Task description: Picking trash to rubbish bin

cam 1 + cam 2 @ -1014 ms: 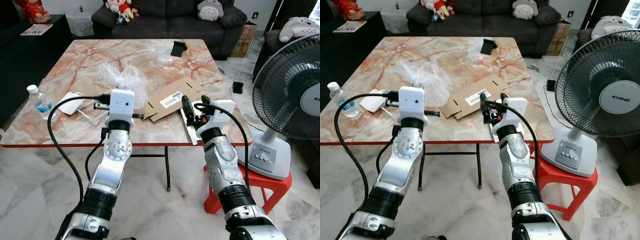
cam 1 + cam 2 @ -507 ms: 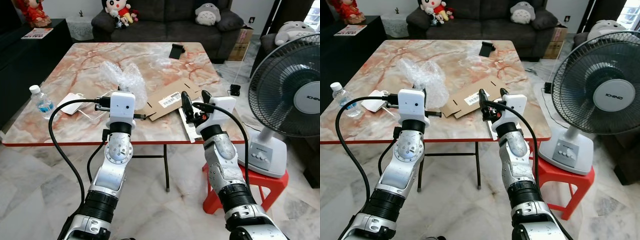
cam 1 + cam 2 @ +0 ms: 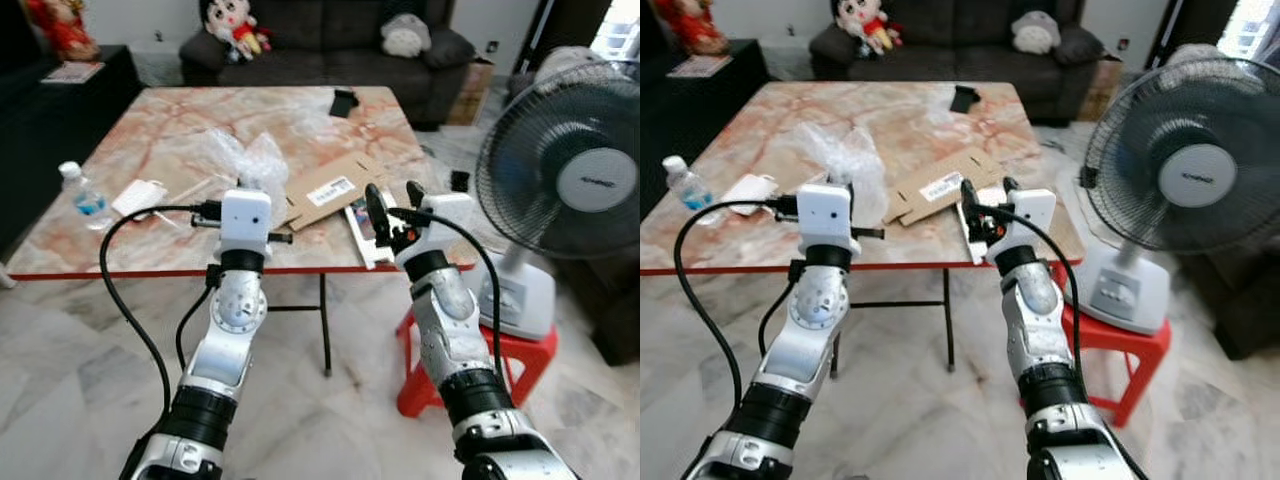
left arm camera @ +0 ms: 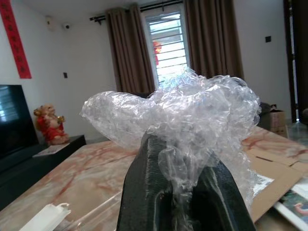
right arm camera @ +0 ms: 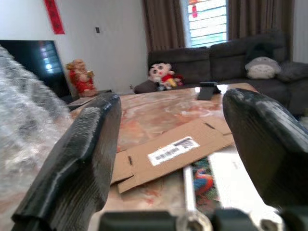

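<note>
Bubble wrap (image 4: 192, 120) still pinched in left claw (image 4: 185, 192); right claw (image 5: 183, 144) stays spread; bench (image 3: 150, 130) now sits higher in frame.

Both silver arms reach forward at about the same height, wrists raised. The left gripper (image 4: 180, 192) has its black fingers (image 4: 149, 192) pinched together on clear plastic. The right gripper (image 3: 391, 205) holds its fingers (image 5: 82, 159) spread wide, empty.

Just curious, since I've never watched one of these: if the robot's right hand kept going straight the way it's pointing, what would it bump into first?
Most likely the sofa beyond the table. The open right hand points across the table's near edge, with the cardboard lying below its line of pointing. A printed sheet lies nearer but lower, so depth makes this uncertain.
</note>
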Robot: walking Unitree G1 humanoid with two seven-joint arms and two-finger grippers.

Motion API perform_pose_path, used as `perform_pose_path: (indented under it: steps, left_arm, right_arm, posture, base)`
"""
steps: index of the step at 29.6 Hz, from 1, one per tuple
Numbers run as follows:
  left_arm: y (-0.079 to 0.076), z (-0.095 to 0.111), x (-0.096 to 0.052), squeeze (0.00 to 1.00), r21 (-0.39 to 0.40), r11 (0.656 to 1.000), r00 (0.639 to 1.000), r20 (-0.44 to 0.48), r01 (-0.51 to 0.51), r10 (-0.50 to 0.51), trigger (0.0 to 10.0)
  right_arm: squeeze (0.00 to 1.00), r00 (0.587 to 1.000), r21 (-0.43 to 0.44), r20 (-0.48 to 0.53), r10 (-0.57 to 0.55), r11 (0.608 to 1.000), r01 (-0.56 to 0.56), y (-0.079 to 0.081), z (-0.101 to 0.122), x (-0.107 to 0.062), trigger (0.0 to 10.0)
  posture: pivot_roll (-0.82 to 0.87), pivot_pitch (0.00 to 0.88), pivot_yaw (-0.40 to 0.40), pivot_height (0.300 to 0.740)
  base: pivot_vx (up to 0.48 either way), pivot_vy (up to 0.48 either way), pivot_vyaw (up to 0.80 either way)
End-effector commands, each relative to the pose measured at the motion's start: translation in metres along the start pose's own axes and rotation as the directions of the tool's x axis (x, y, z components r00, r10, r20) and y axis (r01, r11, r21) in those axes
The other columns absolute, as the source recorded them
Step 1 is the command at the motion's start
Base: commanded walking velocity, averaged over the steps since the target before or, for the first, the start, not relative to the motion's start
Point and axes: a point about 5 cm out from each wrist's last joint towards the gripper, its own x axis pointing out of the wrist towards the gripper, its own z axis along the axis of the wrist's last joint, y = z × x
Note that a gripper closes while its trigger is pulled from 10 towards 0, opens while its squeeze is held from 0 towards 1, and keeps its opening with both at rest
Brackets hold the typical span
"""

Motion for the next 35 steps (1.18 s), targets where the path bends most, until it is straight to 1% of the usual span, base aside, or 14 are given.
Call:
perform_pose_path:
  steps: [1,12,17,26,28,30,35]
  left_arm:
    - [0.0,0.0,0.001,0.0,-0.006,1.0,1.0,-0.001,-0.005,0.005,10.0]
    - [-0.001,-0.001,0.001,0.0,-0.005,1.0,1.0,-0.006,-0.008,0.008,10.0]
    - [-0.001,-0.002,-0.001,0.0,-0.004,1.0,1.0,-0.013,-0.01,0.01,10.0]
    - [0.0,-0.002,-0.001,0.0,-0.003,1.0,1.0,-0.016,-0.014,0.014,10.0]
    - [0.0,-0.003,-0.002,0.0,-0.002,1.0,1.0,-0.02,-0.015,0.015,10.0]
    - [0.0,-0.003,-0.002,0.0,-0.002,1.0,1.0,-0.021,-0.016,0.016,10.0]
    - [0.0,-0.004,-0.002,0.0,-0.001,1.0,1.0,-0.024,-0.015,0.015,10.0]
  right_arm:
    - [0.0,1.0,-0.003,0.01,-0.001,1.0,0.001,-0.001,0.004,0.001,10.0]
    - [0.0,1.0,-0.009,-0.009,-0.003,1.0,0.003,-0.004,0.0,-0.002,10.0]
    - [0.0,1.0,-0.036,-0.026,-0.003,0.999,0.002,-0.006,-0.002,-0.004,10.0]
    - [0.0,0.999,-0.056,-0.039,-0.006,0.998,0.003,-0.008,-0.004,-0.007,10.0]
    - [0.0,0.999,-0.055,-0.038,-0.006,0.998,0.004,-0.009,-0.004,-0.007,10.0]
    - [0.0,0.999,-0.026,-0.038,-0.016,1.0,0.015,-0.01,-0.005,-0.007,10.0]
    - [0.0,0.999,-0.031,-0.044,-0.021,0.999,0.02,-0.013,-0.005,-0.009,10.0]
  posture:
    - [-0.01,0.043,-0.018,0.74]
    - [-0.01,0.05,-0.023,0.74]
    - [-0.01,0.058,-0.026,0.74]
    - [-0.01,0.062,-0.029,0.74]
    - [-0.02,0.063,-0.029,0.74]
    - [-0.02,0.064,-0.031,0.74]
    - [-0.02,0.064,-0.034,0.74]
  base:
    - [0.0,0.0,0.0]
    - [0.0,0.0,0.0]
    - [0.0,0.0,0.0]
    - [0.0,0.0,0.0]
    - [0.0,0.0,0.0]
    - [0.0,0.0,0.0]
    - [0.0,0.0,0.0]
